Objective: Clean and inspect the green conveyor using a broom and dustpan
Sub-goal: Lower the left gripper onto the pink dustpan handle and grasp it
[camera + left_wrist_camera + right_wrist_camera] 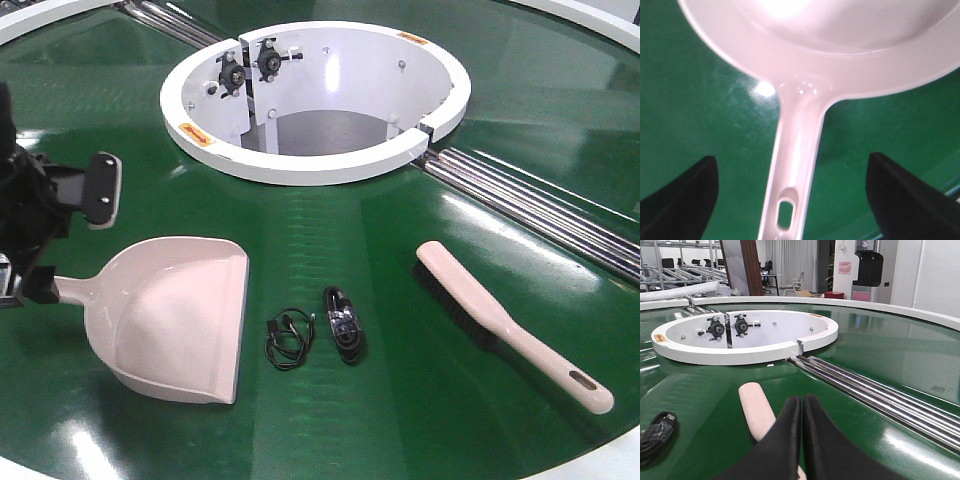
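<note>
Left gripper (790,167) is spread wide, its jaws above and to either side of the dustpan handle (799,125) and clear of it, so it has hold of nothing. In the left wrist view the handle runs straight up the middle of the gap, slot hole nearest the claw, pan beyond. A straight drop, then a close, looks like all this grab needs. The dustpan (175,315) sits on the near left of the green conveyor (430,430), handle pointing left, flat mouth facing right, nothing showing in its scoop. Just right of the mouth lie a thin black wire (288,338) and a black cable bundle (343,322). Over on the right the broom (480,310) lies slantwise, bristle head far-left, handle near-right. The right gripper (801,404) points level across the conveyor, fingers pressed together, apparently gripping nothing.
</note>
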`<action>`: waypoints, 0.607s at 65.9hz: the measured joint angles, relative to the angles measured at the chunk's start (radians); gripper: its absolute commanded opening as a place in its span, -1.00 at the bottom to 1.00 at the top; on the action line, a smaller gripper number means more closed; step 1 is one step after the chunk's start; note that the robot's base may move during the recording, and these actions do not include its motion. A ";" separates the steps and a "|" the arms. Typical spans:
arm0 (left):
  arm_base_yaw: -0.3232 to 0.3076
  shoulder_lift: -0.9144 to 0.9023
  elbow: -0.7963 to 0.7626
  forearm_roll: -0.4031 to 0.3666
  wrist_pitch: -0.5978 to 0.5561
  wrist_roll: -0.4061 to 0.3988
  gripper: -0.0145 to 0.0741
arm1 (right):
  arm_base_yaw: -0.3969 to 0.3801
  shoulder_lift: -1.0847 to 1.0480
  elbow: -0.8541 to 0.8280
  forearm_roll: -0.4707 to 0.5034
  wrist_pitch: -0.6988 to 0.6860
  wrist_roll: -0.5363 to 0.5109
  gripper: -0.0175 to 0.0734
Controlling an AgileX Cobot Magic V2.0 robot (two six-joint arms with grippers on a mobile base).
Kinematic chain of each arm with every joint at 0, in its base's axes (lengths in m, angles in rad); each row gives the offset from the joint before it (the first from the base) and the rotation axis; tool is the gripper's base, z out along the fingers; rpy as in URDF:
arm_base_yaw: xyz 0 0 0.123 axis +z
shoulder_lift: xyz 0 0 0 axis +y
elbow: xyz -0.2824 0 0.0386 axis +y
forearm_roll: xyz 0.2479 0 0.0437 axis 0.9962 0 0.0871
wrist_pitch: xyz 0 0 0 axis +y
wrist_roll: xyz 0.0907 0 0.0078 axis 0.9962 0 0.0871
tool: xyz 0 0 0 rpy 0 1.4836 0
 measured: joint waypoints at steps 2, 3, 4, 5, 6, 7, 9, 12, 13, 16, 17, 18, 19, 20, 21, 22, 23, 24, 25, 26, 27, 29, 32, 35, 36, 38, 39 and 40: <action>-0.001 0.011 0.000 0.002 0.000 0.000 0.63 | 0.000 0.000 0.000 0.000 0.000 0.000 -0.63; -0.002 0.015 0.000 0.003 0.000 0.000 0.63 | 0.000 0.000 0.000 0.000 0.000 0.000 -0.63; -0.002 0.021 0.000 0.004 -0.001 0.000 0.63 | 0.000 0.000 0.000 0.000 0.000 0.000 -0.63; -0.002 0.025 0.000 0.005 -0.001 0.000 0.63 | 0.000 0.000 0.000 0.000 0.000 0.000 -0.63; -0.003 0.028 0.000 0.006 -0.001 0.000 0.63 | 0.000 0.000 0.000 0.000 0.000 0.000 -0.63; -0.004 0.032 0.000 0.008 -0.001 0.000 0.63 | 0.000 0.000 0.000 0.000 0.000 0.000 -0.63; -0.004 0.039 0.000 0.011 -0.002 0.000 0.63 | 0.000 0.000 0.000 0.000 0.000 0.000 -0.63; -0.004 0.051 0.000 0.020 -0.005 0.000 0.63 | 0.000 0.000 0.000 0.000 0.000 0.000 -0.63; -0.004 0.054 0.000 0.023 -0.007 0.001 0.63 | 0.000 0.000 0.000 0.000 0.000 0.000 -0.63; -0.004 0.061 0.000 0.037 -0.014 0.001 0.63 | 0.000 0.000 0.000 0.000 0.000 0.000 -0.63; -0.004 0.064 0.000 0.042 -0.018 0.001 0.63 | 0.000 0.000 0.000 0.000 0.000 0.000 -0.63; -0.004 0.066 0.000 0.045 -0.020 0.001 0.63 | 0.000 0.000 0.000 0.000 0.000 0.000 -0.63; -0.004 0.071 0.000 0.049 -0.023 0.001 0.63 | 0.000 0.000 0.000 0.000 0.000 0.000 -0.63; -0.004 0.073 0.000 0.054 -0.027 0.001 0.63 | 0.000 0.000 0.000 0.000 0.000 0.000 -0.63; -0.004 0.077 0.000 0.056 -0.030 0.001 0.63 | 0.000 0.000 0.000 0.000 0.000 0.000 -0.63; -0.004 0.080 0.000 0.058 -0.033 0.001 0.63 | 0.000 0.000 0.000 0.000 0.000 0.000 -0.63; -0.004 0.083 0.000 0.060 -0.034 0.002 0.63 | 0.000 0.000 0.000 0.000 0.000 0.000 -0.63; -0.004 0.085 0.000 0.061 -0.036 0.002 0.63 | 0.000 0.000 0.000 0.000 0.000 0.000 -0.63; -0.004 0.088 0.000 0.063 -0.039 0.002 0.63 | 0.000 0.000 0.000 0.000 0.000 0.000 -0.63; -0.004 0.091 0.000 0.063 -0.041 0.002 0.63 | 0.000 0.000 0.000 0.000 0.000 0.000 -0.63; -0.004 0.095 0.000 0.063 -0.041 0.002 0.63 | 0.000 0.000 0.000 0.000 0.000 0.000 -0.63; -0.004 0.103 0.000 0.064 -0.043 0.002 0.63 | 0.000 0.000 0.000 0.000 0.000 0.000 -0.63; -0.004 0.116 0.000 0.066 -0.045 0.003 0.63 | 0.000 0.000 0.000 0.000 0.000 0.000 -0.63; -0.004 0.128 0.000 0.066 -0.045 0.003 0.63 | 0.000 0.000 0.000 0.000 0.000 0.000 -0.63; -0.004 0.134 0.000 0.066 -0.045 0.003 0.63 | 0.000 0.000 0.000 0.000 0.000 0.000 -0.63; -0.004 0.141 0.000 0.067 -0.045 0.003 0.63 | 0.000 0.000 0.000 0.000 0.000 0.000 -0.63; -0.004 0.144 0.000 0.066 -0.046 0.003 0.63 | 0.000 0.000 0.000 0.000 0.000 0.000 -0.63; -0.004 0.146 0.000 0.066 -0.046 0.003 0.62 | 0.000 0.000 0.000 0.000 0.000 0.000 -0.63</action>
